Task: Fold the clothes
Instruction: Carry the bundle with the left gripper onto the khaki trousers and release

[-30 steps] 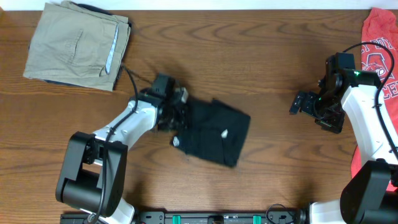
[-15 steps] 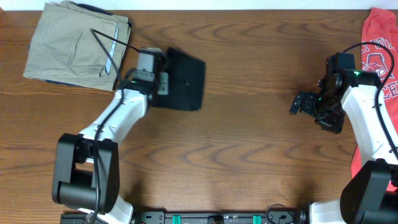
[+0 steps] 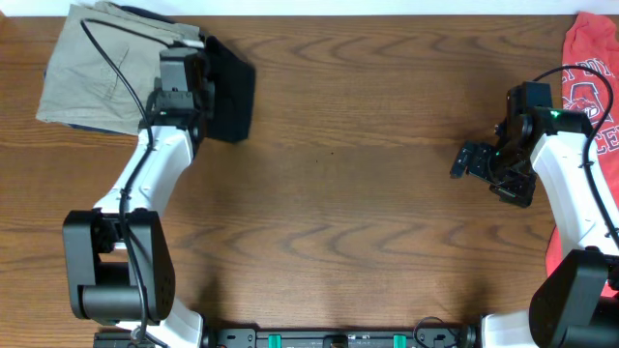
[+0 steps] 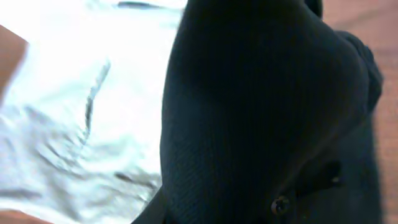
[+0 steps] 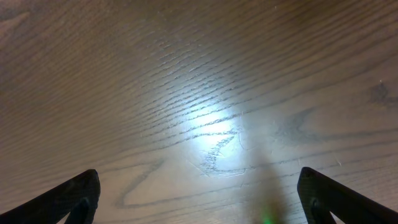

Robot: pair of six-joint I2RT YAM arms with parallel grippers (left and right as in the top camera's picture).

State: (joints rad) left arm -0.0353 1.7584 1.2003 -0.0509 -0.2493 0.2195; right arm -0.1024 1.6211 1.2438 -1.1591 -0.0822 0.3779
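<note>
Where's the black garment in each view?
Overhead: black garment upper left, beside the khaki trousers.
Left wrist: black garment fills centre and right; khaki trousers washed-out at left.
Right wrist: not in it, only table wood.
Shared landmark: the khaki trousers, in overhead and left wrist.

the overhead view is bright and evenly lit from above, sharp across the whole desk [image 3: 329, 193], with only faint, soft shadows. the left wrist view is blurred throughout: the black garment [image 4: 261, 112] is a near-featureless dark mass, and the khaki trousers [image 4: 74, 124] beside it are overexposed almost to white. in the right wrist view a pale glare patch sits mid-frame on the wood, the grain is soft, and the fingertips [image 5: 74, 196] of the right gripper [image 5: 199, 202] are dark silhouettes.
</note>
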